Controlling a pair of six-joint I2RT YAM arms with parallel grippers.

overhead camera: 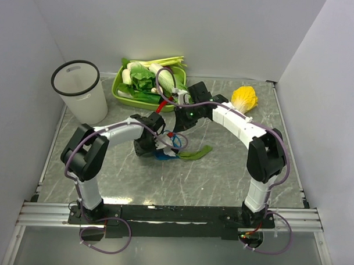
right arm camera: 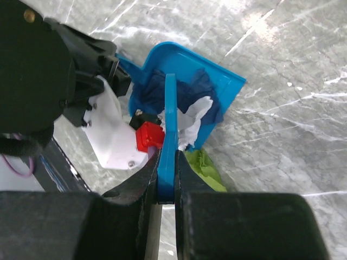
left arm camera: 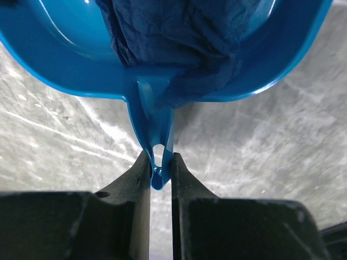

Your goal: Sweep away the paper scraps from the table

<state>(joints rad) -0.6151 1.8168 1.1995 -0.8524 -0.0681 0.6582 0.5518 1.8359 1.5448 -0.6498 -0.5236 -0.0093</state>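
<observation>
My left gripper [left arm camera: 157,160] is shut on the handle of a blue dustpan [left arm camera: 65,59] that rests on the grey-green marble table [overhead camera: 222,175]. A dark blue paper scrap [left arm camera: 173,38] lies crumpled inside the pan. My right gripper [right arm camera: 167,154] is shut on a thin blue brush handle [right arm camera: 169,114] that reaches over the dustpan [right arm camera: 217,76]. In the right wrist view a white scrap [right arm camera: 192,122] sits at the pan's mouth beside the dark blue scrap [right arm camera: 149,92]. A green scrap [right arm camera: 205,167] lies on the table just outside the pan. From above, both grippers meet at the dustpan [overhead camera: 164,155], with the green scrap [overhead camera: 195,153] to its right.
A white bin with a black rim [overhead camera: 80,93] stands at the back left. A lime-green tray [overhead camera: 121,95] of leafy vegetables is at the back middle. A yellow leafy vegetable [overhead camera: 244,99] lies at the back right. White walls enclose the table; a black rail [overhead camera: 174,214] runs along the near edge.
</observation>
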